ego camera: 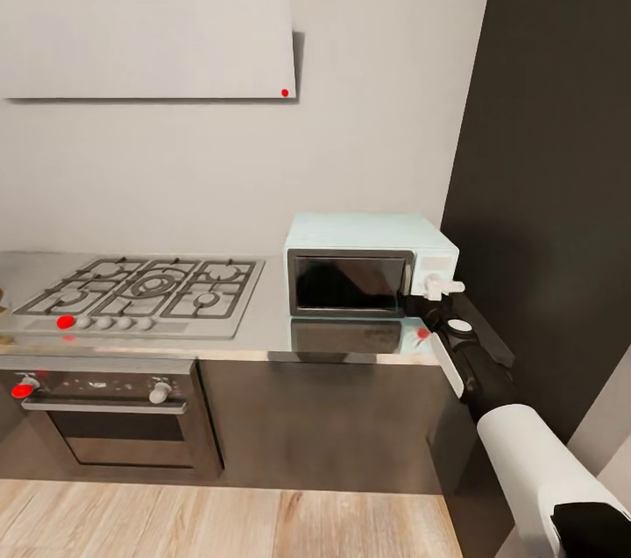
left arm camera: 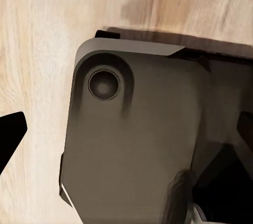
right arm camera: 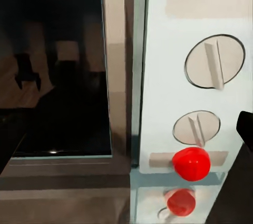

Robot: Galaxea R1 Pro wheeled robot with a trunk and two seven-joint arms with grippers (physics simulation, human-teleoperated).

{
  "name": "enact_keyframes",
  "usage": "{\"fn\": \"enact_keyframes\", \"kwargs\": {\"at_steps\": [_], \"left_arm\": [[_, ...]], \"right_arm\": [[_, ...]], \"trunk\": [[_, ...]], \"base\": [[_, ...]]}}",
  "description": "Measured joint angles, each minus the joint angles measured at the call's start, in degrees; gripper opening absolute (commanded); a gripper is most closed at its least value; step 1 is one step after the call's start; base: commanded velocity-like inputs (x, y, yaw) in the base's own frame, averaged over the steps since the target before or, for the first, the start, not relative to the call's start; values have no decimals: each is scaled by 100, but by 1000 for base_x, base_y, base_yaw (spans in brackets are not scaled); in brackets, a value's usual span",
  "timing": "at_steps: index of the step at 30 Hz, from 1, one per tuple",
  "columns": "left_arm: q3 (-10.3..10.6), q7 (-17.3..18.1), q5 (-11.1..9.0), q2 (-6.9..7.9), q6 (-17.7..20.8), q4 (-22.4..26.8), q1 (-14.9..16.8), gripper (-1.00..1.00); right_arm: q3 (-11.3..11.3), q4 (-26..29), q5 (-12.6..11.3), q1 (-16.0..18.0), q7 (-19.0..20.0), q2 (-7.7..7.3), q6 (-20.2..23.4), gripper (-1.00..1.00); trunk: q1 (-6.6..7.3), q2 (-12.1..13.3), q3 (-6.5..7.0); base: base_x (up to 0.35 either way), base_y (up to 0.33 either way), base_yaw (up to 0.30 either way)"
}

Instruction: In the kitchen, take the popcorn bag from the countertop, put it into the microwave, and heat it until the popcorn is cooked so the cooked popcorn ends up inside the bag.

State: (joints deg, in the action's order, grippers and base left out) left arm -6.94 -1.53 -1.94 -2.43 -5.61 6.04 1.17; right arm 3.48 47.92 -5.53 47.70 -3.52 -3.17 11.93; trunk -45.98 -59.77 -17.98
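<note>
Jaw state cannot be told for the right gripper (ego camera: 436,293), which is held at the dial panel of the shut microwave (ego camera: 368,264) set on the countertop (ego camera: 263,332).

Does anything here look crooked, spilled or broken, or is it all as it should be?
Nothing stands out. The microwave sits square on the countertop with its door shut, the stove beside it looks tidy, and no spill shows. The robot's right fingers are at the microwave's dial panel, where a red button shows.
</note>
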Motion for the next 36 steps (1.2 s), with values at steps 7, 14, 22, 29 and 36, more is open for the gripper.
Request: {"fn": "enact_keyframes", "kwargs": {"at_steps": [7, 14, 22, 29, 36], "left_arm": [[-2, 0, -1, 0, 1, -2, -6, 100], [-1, 0, 3, 0, 3, -2, -3, 100], [0, 0, 3, 0, 4, -2, -7, 100], [7, 0, 3, 0, 3, -2, -6, 100], [8, 0, 3, 0, 4, 0, -7, 100]], "right_arm": [[49, -2, 34, 8, 6, 9, 10, 100], [54, -2, 44, 8, 14, 9, 19, 100], [54, -2, 51, 8, 18, 9, 19, 100], [55, -2, 51, 8, 26, 0, 19, 100], [55, -2, 51, 9, 26, 0, 19, 100]], "trunk": [[0, 0, 0], [1, 0, 0], [0, 0, 0], [0, 0, 0], [1, -1, 0]], "base": [[66, 0, 0], [33, 0, 0], [48, 0, 0], [100, 0, 0], [71, 0, 0]]}}
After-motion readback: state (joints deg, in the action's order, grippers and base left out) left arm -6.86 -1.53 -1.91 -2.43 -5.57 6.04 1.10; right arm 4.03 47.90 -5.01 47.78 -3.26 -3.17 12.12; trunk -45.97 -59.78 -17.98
